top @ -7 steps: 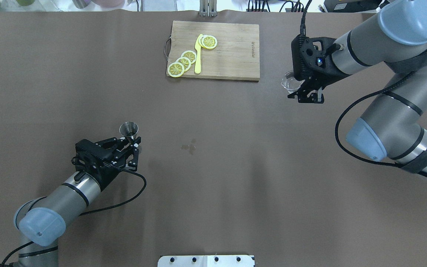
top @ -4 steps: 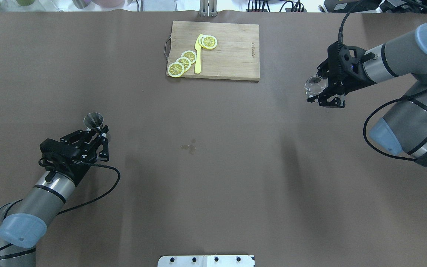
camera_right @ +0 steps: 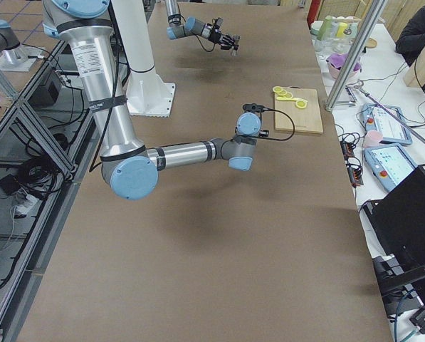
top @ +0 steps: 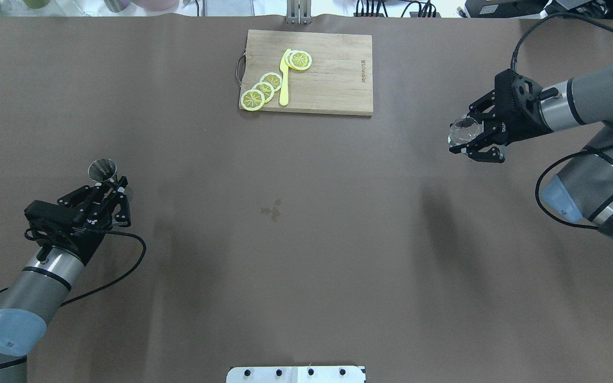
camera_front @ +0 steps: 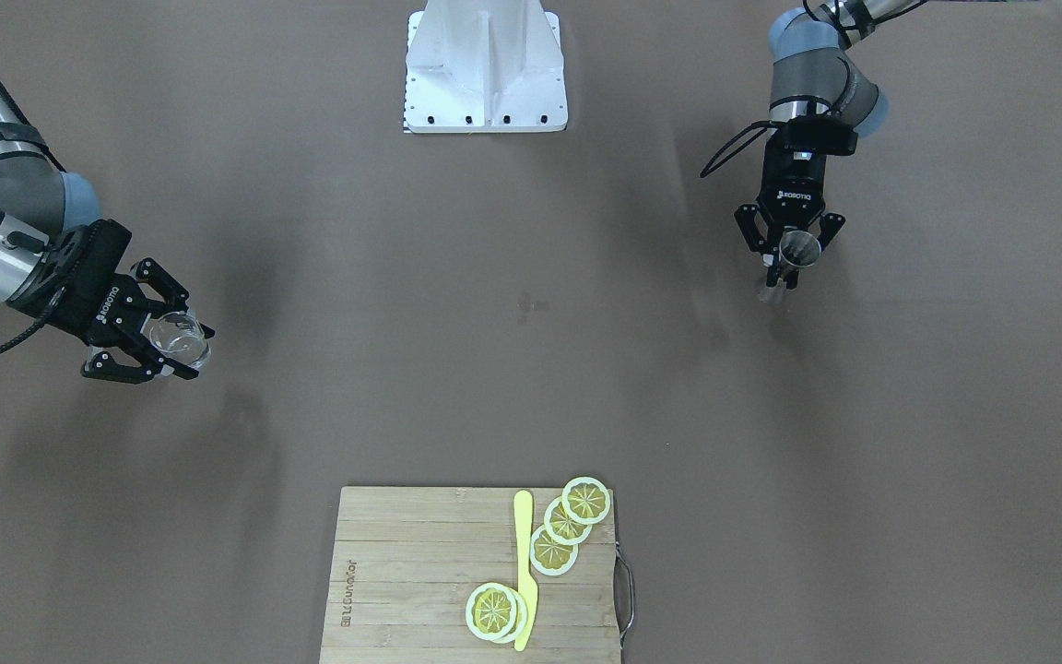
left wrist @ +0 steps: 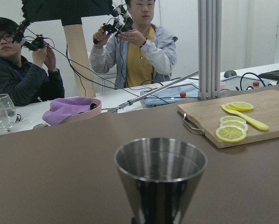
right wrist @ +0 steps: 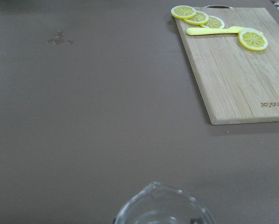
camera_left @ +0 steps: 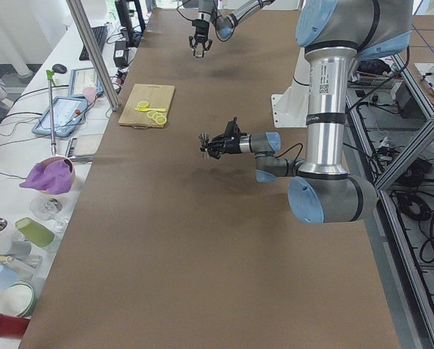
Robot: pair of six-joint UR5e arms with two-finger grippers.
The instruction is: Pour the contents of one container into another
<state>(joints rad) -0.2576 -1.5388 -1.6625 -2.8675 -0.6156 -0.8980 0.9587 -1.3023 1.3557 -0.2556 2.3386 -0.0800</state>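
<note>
A steel jigger [top: 102, 169] stands upright in my left gripper [top: 110, 185], which is shut on its narrow waist above the table's left side; its open cone fills the left wrist view [left wrist: 160, 170]. In the front view the jigger [camera_front: 798, 245] and the left gripper [camera_front: 791, 263] appear at the right. My right gripper [top: 458, 136] is shut on a clear glass cup [top: 462, 128] over the table's right side. In the front view the glass cup [camera_front: 177, 336] sits in the right gripper [camera_front: 194, 352] at the left. Only the glass cup's rim [right wrist: 162, 203] shows in the right wrist view.
A wooden cutting board [top: 333, 74] lies at the far middle with several lemon slices [top: 264, 88] and a yellow knife [top: 284, 80]. A small wet spot [top: 272, 210] marks the table centre. The robot's base plate [top: 296, 374] sits at the near edge. Two operators [left wrist: 134, 42] sit beyond the far edge.
Both arms have swung outward: the left gripper carried the jigger to the left, the right gripper carried the glass cup to the right and slightly nearer.
</note>
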